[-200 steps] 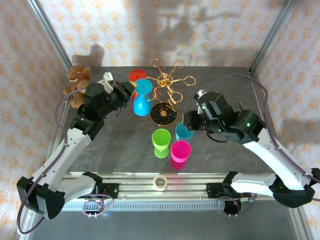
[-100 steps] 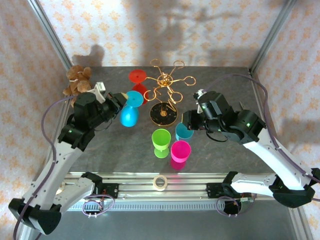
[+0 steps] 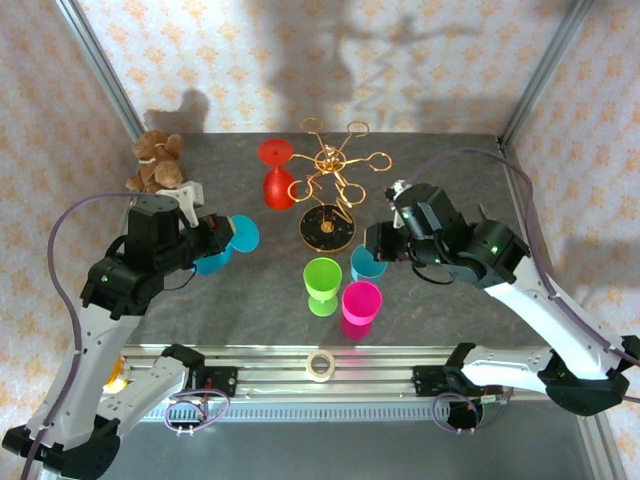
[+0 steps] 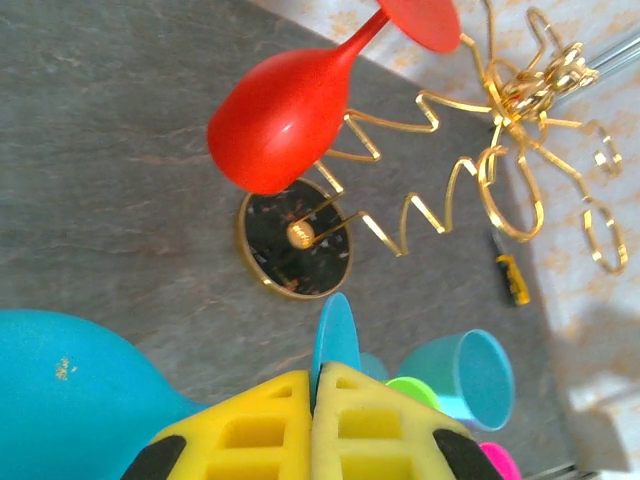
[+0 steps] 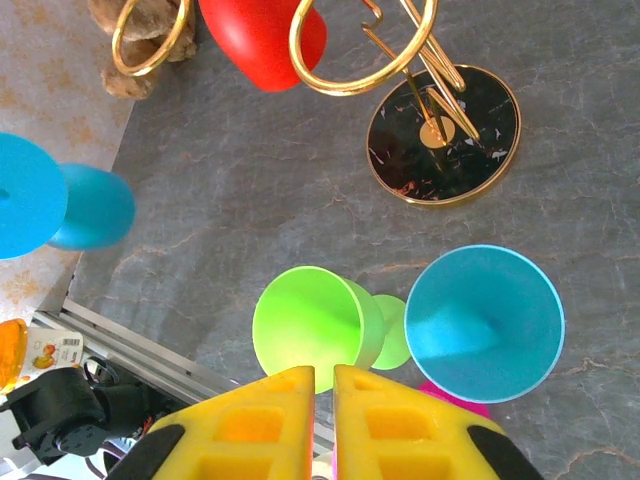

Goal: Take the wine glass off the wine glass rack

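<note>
The gold wine glass rack point(image 3: 335, 172) stands on its round black base point(image 3: 327, 229) at the back middle of the table. A red wine glass point(image 3: 278, 186) hangs bowl-down from one of its left loops. My left gripper point(image 3: 218, 241) is well left of the rack, shut on the flat foot of a blue wine glass point(image 3: 238, 234). In the left wrist view the blue foot point(image 4: 335, 335) is pinched between the yellow fingers, with the bowl point(image 4: 70, 400) at lower left and the red wine glass point(image 4: 285, 120) and rack base point(image 4: 295, 238) beyond. My right gripper point(image 3: 372, 243) hovers right of the base, shut and empty.
A green glass point(image 3: 322, 280), a pink glass point(image 3: 361, 302) and a blue glass point(image 3: 367, 263) stand upright in front of the rack, under my right gripper point(image 5: 323, 375). A teddy bear point(image 3: 155, 160) sits at the back left. A tape roll point(image 3: 320, 365) lies on the near rail.
My left arm has drawn back to the left and nearer, carrying the blue wine glass clear of the rack. The red glass stays hanging. The right arm has not moved.
</note>
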Action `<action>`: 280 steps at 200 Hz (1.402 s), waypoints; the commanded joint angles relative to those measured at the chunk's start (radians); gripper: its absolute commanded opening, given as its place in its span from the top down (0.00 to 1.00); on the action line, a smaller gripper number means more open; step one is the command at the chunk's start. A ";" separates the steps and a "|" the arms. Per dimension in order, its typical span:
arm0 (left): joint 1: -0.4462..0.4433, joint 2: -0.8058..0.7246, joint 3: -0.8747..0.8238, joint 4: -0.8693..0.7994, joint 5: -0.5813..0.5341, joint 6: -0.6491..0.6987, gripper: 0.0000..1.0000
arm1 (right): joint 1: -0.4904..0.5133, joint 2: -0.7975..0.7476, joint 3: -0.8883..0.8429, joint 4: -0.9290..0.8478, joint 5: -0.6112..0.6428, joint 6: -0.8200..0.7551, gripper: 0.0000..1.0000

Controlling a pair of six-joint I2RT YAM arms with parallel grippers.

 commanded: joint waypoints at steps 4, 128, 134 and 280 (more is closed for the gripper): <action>0.007 -0.008 0.069 -0.119 -0.069 0.160 1.00 | -0.005 -0.018 -0.020 0.009 -0.004 -0.014 0.87; 0.003 0.010 0.126 -0.223 -0.220 0.577 1.00 | -0.006 -0.064 -0.058 0.007 0.014 0.014 0.90; -0.003 0.007 0.121 -0.226 -0.229 0.592 1.00 | -0.005 -0.064 -0.061 0.007 0.014 0.018 0.90; -0.328 -0.126 -0.054 -0.226 -0.622 0.803 1.00 | 0.159 -0.049 0.017 -0.056 0.234 0.060 0.92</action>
